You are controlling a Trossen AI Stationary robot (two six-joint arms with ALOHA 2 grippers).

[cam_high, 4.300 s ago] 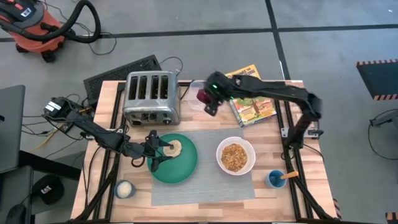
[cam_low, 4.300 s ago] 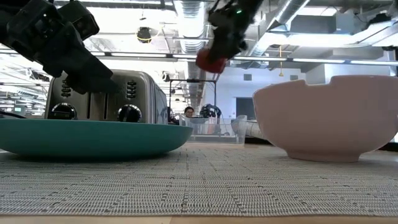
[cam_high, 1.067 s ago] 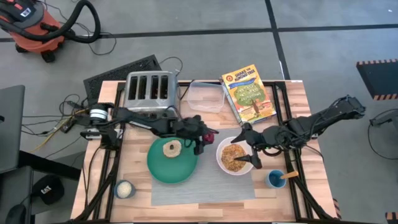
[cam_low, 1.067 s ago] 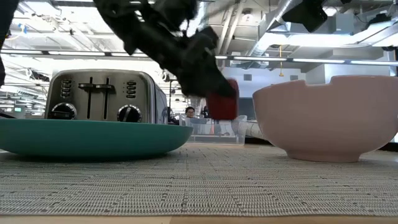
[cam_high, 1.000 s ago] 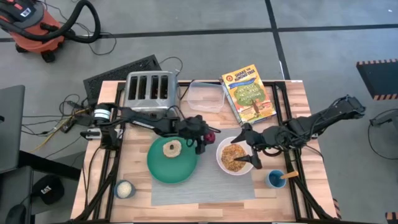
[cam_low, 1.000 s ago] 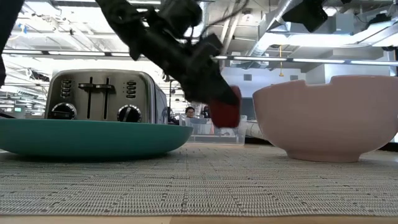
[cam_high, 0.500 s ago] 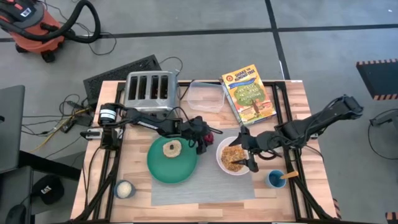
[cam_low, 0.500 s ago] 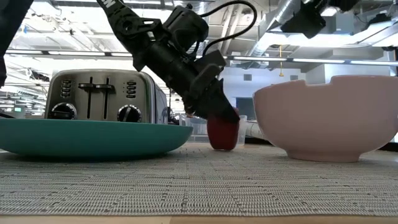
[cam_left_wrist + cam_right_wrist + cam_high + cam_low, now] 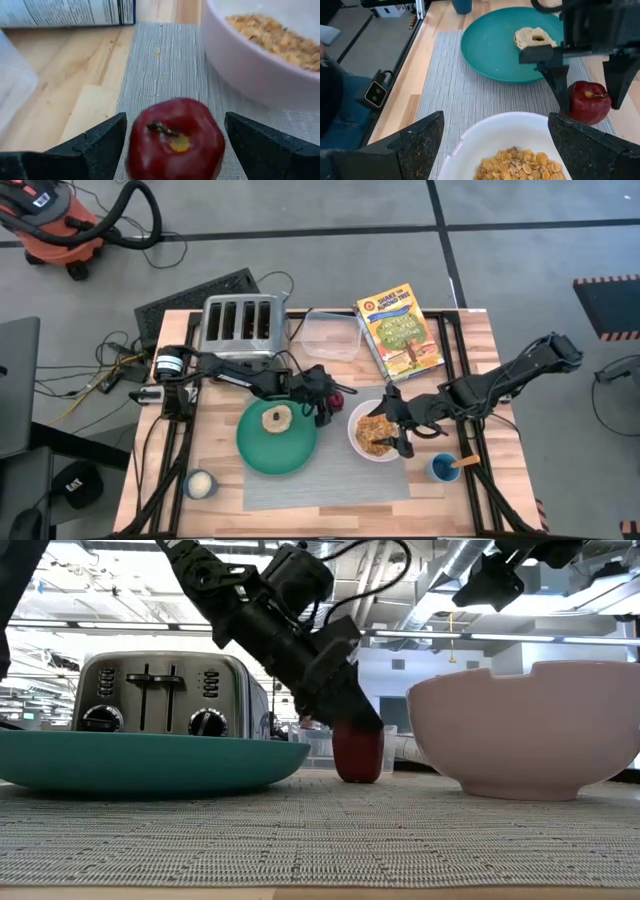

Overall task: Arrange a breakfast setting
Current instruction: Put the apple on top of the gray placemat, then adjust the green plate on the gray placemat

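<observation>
On the grey placemat (image 9: 330, 480) lie the teal plate (image 9: 262, 452), with the tan bread (image 9: 276, 418) on it, and the white bowl (image 9: 353, 423) of cereal. The dark-red fruit (image 9: 175, 140) stands on the mat between plate and bowl, stem up. My left gripper (image 9: 331, 406) is open, with one finger on each side of the fruit. My right gripper (image 9: 393, 437) hangs open above the bowl's right part. The wooden spoon (image 9: 460, 463) leans in a blue cup (image 9: 441, 469) at the right. My left gripper slants down at the fruit from the table's left, with its fingers (image 9: 559, 92) close beside the fruit's two sides (image 9: 572, 102). Whether either finger touches the fruit, I cannot tell. The fruit rests on the placemat on its own base.
A chrome toaster (image 9: 240, 332) stands at the far left, with a clear container (image 9: 331, 336) and a cereal box (image 9: 400, 330) to its right. A small blue cup (image 9: 200, 483) sits near the front left. Bare mat lies in front of the plate and bowl.
My left gripper has sunk with the fruit, which was held clear of the mat and now stands on it between plate and bowl. My right gripper has come down a little over the bowl.
</observation>
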